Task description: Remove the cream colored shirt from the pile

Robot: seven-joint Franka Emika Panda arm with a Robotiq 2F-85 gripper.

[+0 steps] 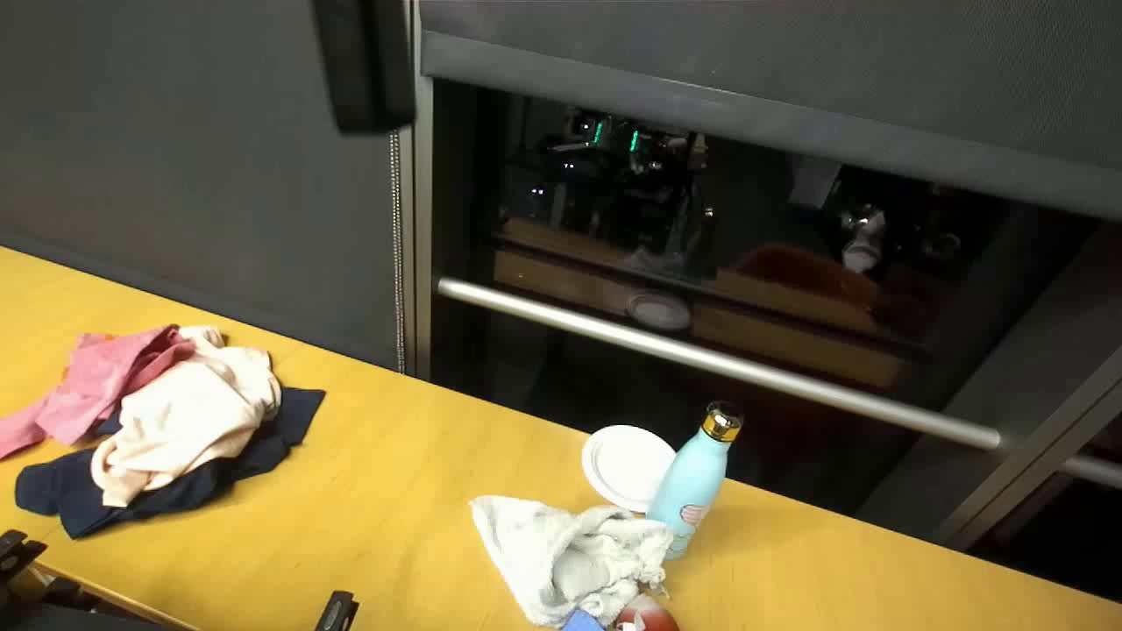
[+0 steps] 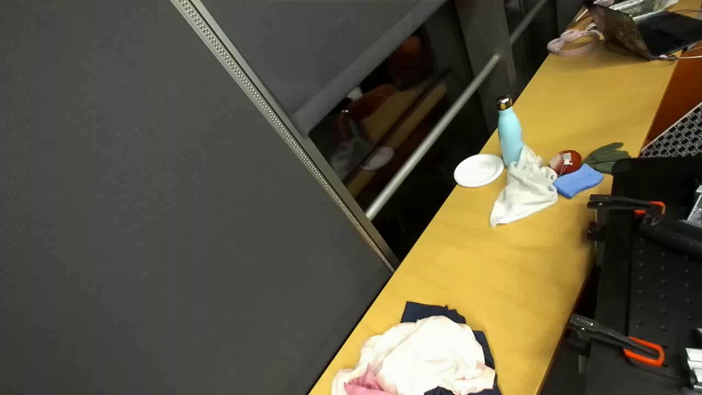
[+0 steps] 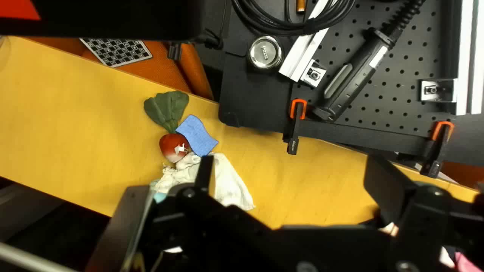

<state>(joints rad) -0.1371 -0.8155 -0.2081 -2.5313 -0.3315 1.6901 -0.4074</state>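
Observation:
The cream shirt (image 1: 197, 412) lies crumpled on top of the pile on the wooden table. A navy garment (image 1: 206, 482) is beneath it and a pink garment (image 1: 105, 377) overlaps its side. The cream shirt also shows at the bottom of an exterior view (image 2: 433, 351), cut off by the frame edge. In the wrist view only slivers of the cream shirt (image 3: 390, 229) and the pink garment (image 3: 463, 262) show behind the gripper. My gripper (image 3: 289, 179) is open and empty, its fingers wide apart above the table. A dark arm or gripper part hangs high in an exterior view (image 1: 364, 70), apart from the pile.
A white cloth (image 1: 561, 552), a light blue bottle (image 1: 697, 482) and a white plate (image 1: 627, 464) stand mid-table. A red vegetable-like object (image 3: 174, 147) and blue cloth (image 3: 196, 134) lie beside them. Clamps (image 3: 295, 132) grip the table edge. A dark wall runs behind.

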